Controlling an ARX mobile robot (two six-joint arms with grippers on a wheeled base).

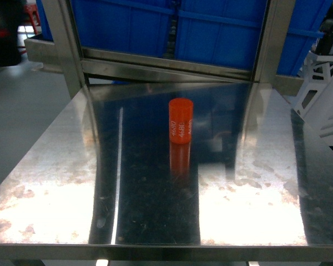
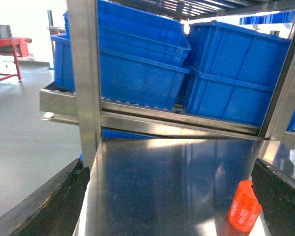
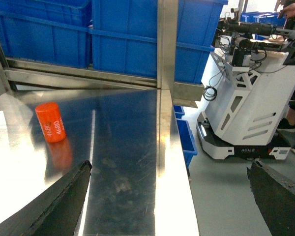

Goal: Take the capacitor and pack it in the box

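An orange cylindrical capacitor (image 1: 181,120) with white "4680" print stands upright on the steel table (image 1: 100,183), a little behind its middle. It also shows in the left wrist view as the capacitor (image 2: 243,212) just inside the right finger, and in the right wrist view as the capacitor (image 3: 51,122) at the left. My left gripper (image 2: 167,206) is open over the table's left part, nothing between its fingers. My right gripper (image 3: 169,196) is open over the table's right edge, holding nothing. Only the left gripper shows in the head view, blurred at the top left corner. The box is out of view.
Blue plastic bins (image 1: 211,27) sit on a steel rack shelf behind the table, between upright steel posts (image 1: 66,50). A white wheeled robot base (image 3: 246,113) stands on the floor right of the table. A small blue bin (image 3: 186,142) lies on the floor beside the table edge.
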